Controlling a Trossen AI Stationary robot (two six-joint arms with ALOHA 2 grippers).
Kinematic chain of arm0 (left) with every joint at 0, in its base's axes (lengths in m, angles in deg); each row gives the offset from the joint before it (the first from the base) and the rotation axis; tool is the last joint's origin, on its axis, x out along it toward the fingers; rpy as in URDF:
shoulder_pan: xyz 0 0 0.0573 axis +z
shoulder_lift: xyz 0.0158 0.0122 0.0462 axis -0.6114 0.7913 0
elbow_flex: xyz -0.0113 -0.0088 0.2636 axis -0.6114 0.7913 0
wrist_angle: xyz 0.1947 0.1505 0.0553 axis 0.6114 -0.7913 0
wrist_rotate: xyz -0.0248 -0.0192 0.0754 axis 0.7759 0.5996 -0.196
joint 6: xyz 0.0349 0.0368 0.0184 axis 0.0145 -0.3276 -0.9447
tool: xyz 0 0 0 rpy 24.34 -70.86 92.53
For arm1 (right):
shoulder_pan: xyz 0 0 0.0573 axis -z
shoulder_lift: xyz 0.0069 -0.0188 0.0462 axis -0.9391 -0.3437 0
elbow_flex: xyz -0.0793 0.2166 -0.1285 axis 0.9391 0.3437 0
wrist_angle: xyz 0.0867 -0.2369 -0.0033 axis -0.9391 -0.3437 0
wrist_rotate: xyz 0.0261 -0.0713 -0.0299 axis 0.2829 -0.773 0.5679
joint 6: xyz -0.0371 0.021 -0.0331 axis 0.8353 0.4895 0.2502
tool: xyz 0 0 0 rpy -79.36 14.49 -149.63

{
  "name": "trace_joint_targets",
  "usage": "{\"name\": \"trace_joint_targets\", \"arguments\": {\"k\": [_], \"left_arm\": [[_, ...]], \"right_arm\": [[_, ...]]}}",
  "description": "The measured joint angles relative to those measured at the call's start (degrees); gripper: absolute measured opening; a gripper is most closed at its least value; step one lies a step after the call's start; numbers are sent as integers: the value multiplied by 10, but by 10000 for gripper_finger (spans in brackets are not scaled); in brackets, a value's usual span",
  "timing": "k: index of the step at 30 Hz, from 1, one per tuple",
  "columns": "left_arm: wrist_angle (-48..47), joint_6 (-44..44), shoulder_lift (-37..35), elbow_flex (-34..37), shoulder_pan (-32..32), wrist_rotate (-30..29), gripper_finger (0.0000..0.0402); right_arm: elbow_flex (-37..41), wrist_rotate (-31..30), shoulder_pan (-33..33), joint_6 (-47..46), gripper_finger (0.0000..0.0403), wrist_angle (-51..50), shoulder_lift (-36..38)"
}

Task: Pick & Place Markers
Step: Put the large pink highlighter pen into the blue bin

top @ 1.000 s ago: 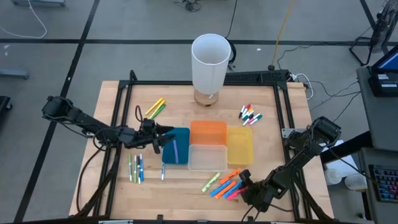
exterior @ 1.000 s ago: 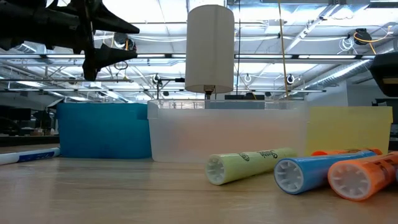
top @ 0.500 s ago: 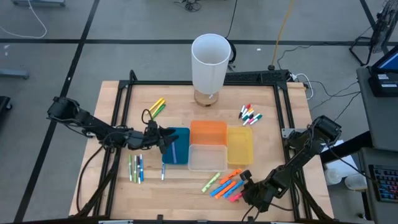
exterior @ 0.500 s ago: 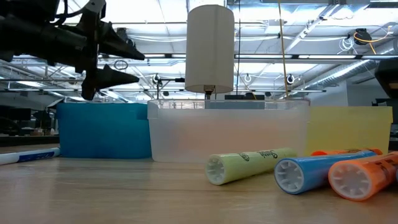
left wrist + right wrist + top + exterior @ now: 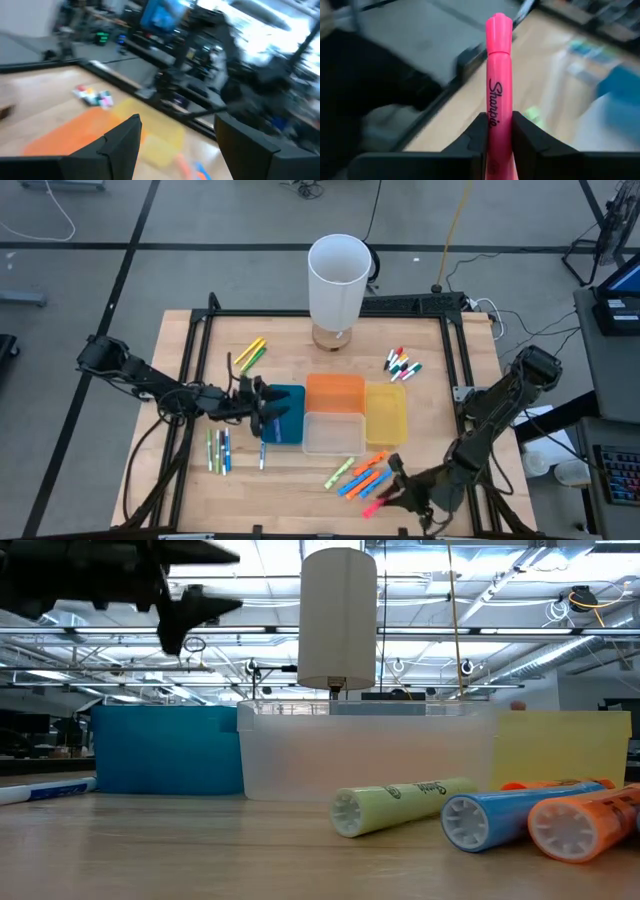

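Right gripper point(image 5: 499, 131) clamping one pink marker point(image 5: 498, 75), four bins point(image 5: 335, 392)

Pink marker point(image 5: 498, 85) newly clamped, lifted.

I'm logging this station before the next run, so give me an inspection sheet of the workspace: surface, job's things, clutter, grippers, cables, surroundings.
Surface: wooden table in a black frame.
Job's things: yellow and green markers at the far left; small white markers at the far right; pens at the near left; highlighters near the clear bin; blue bin, orange bin, yellow bin, clear bin in a cluster at the centre.
Clutter: white cylinder at the far edge.
Grippers: left gripper open above the blue bin; right gripper shut on pink highlighter.
Cables: loop beside the left arm.
Surroundings: grey floor, cords, a desk at the right.
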Motion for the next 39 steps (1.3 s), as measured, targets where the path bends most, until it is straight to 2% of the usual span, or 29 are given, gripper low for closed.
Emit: {"name": "trace_joint_targets", "arguments": {"k": [5, 9, 12, 16, 21, 26, 39], "left_arm": [[4, -115, 51, -61, -33, 49, 255], [-1, -232, 112, -127, -53, 55, 255], [-15, -320, 167, -184, -67, 55, 255], [-47, -396, 249, -258, -78, 56, 255], [-48, -426, 317, -341, -80, 49, 255], [-48, -448, 334, -393, -79, 46, 255], [-48, -421, 344, -411, -72, 85, 255]], "right_arm": [[36, -8, 58, 114, 46, 194, -1], [62, 1, 105, 174, 46, 310, -1], [78, 33, 134, 179, 46, 356, -1], [94, 35, 153, 179, 46, 369, -1], [102, 34, 158, 182, 46, 382, -1], [102, 33, 158, 196, 46, 383, -1], [102, 36, 171, 197, 46, 407, -1]]}}
